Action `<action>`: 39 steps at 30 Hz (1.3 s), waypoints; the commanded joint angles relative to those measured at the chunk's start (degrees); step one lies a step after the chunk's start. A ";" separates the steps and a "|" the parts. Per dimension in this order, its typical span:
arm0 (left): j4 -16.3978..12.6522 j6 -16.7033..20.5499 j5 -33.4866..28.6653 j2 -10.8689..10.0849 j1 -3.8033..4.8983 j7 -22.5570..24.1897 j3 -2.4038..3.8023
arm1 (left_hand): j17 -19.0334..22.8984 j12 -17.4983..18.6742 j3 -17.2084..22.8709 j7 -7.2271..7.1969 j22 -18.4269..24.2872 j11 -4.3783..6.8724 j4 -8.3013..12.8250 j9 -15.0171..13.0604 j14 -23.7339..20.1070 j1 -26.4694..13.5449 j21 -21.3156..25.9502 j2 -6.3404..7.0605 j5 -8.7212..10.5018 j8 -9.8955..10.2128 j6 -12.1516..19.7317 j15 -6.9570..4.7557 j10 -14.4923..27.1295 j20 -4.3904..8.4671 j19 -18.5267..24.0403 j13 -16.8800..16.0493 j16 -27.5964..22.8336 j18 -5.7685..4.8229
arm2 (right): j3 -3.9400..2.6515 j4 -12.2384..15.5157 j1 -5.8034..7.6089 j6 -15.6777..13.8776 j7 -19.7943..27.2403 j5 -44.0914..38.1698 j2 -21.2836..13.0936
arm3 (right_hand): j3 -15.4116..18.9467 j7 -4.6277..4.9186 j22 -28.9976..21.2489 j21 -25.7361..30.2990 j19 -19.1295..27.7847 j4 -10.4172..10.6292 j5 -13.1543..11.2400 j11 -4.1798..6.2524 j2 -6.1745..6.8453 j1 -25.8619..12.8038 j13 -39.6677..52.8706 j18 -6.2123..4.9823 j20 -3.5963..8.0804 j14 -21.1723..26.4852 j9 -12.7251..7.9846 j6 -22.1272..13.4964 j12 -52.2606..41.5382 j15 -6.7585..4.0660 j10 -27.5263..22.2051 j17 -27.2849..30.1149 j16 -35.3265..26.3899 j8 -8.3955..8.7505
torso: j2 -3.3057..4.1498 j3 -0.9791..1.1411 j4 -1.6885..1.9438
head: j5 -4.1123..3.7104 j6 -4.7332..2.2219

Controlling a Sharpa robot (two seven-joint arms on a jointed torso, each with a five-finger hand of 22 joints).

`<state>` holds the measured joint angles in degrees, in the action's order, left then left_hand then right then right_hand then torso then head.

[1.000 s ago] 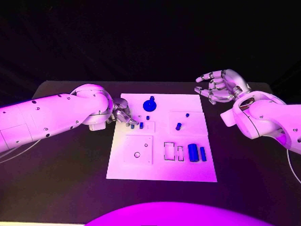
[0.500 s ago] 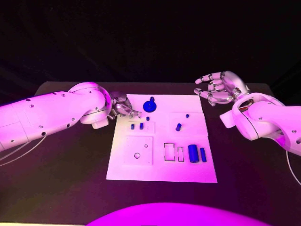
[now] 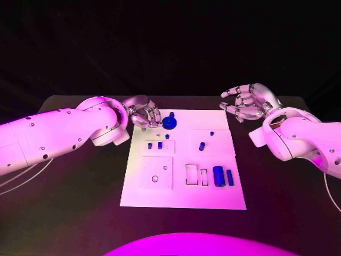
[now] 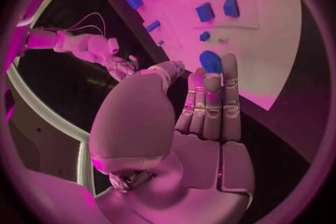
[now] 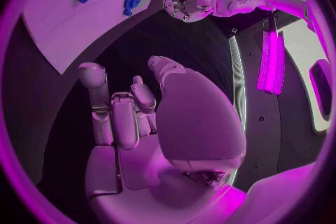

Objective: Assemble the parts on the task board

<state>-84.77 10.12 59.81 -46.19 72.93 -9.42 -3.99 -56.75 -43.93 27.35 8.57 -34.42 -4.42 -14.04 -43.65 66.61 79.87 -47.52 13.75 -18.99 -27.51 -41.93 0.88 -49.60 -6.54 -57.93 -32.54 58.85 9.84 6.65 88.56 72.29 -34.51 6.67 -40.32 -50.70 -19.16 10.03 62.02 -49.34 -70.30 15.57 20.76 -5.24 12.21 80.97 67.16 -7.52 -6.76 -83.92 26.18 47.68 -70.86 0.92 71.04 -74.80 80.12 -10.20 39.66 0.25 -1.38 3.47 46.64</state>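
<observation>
The task board (image 3: 183,186), a flat white plate, lies mid-bench (image 3: 78,186). Nearest, 2 blue bars (image 3: 218,175) sit beside outlined slots that look unfilled; farther, small blue pegs (image 3: 160,144) stand or lie, then a round blue knob (image 3: 169,122). Assembly seems partial. The left hand (image 3: 144,113) hovers by the knob, fingers loosely curled, grasping nothing; the right hand (image 3: 247,101), off the board's far corner, is likewise released.

head: high, looking down over whole task board (image 3: 183,160) | left wrist: close behind left hand (image 4: 178,123), facing board | right wrist: behind right hand (image 5: 150,123); all share board's far end
</observation>
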 commanded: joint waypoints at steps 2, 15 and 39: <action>-0.68 7.90 13.66 0.85 -0.95 13.94 -0.43 | 2.45 6.23 0.17 -0.09 0.65 -0.54 0.17 4.40 -1.32 2.25 1.23 1.35 0.49 2.90 1.21 0.40 1.12 -0.15 -0.15 5.88 -1.78 0.66 | -0.02 -0.22 -0.02 -0.07 0.76 0.32 -0.03 | -0.49 0.07 -0.40 0.74 0.34 -0.06 0.25 0.17 0.07 -0.07 -0.62 -0.82 0.15 -1.16 0.09 -0.33 0.81 -0.25 -0.76 0.34 -0.50 -0.20 | -0.06 -0.08 -0.03 | 0.16 -0.30; 2.70 3.47 29.28 4.66 -2.39 11.95 -1.61 | -0.17 11.09 -3.10 -0.77 -0.20 -1.71 -0.71 9.21 2.42 2.91 0.22 2.39 0.57 4.99 -0.05 1.17 2.10 -0.86 -1.53 11.53 3.58 0.65 | 0.02 -0.20 -0.12 0.02 0.87 0.41 0.11 | -0.55 0.07 -0.45 0.84 0.38 -0.09 0.26 0.17 0.07 -0.02 -0.79 -0.84 0.15 -1.11 0.09 -0.36 0.97 -0.25 -0.93 0.47 -0.61 -0.22 | 0.05 -0.07 -0.12 | 0.05 -0.72; 7.26 -3.68 33.91 8.43 -2.54 7.44 -1.79 | -2.84 12.10 -5.99 -0.55 -2.51 -1.94 -2.19 11.61 4.69 4.06 -2.13 1.71 0.30 5.79 -2.11 1.36 2.39 -1.37 -2.41 13.54 8.73 0.41 | 0.03 -0.04 -0.25 0.03 0.98 0.34 0.23 | -0.66 0.08 -0.44 0.88 0.36 -0.13 0.27 0.17 0.05 0.03 -0.74 -0.82 0.16 -1.09 0.10 -0.38 0.94 -0.25 -0.90 0.47 -0.65 -0.28 | 0.05 -0.06 -0.11 | -0.27 -0.64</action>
<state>-77.56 9.67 92.40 -37.93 70.41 -0.88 -5.79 -59.43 -32.11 21.81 7.96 -36.64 -6.46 -16.21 -32.10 70.88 83.38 -49.41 15.47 -18.63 -21.89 -43.61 2.28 -47.40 -7.88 -59.91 -19.05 67.29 9.78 6.69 88.44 72.07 -34.51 6.92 -39.93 -50.51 -19.48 10.03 61.63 -48.81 -70.30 15.57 20.75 -5.13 12.21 80.98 66.43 -7.52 -6.76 -83.92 26.20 47.68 -70.19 0.92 70.51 -74.38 79.80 -10.19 39.72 0.20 -1.53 3.26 45.93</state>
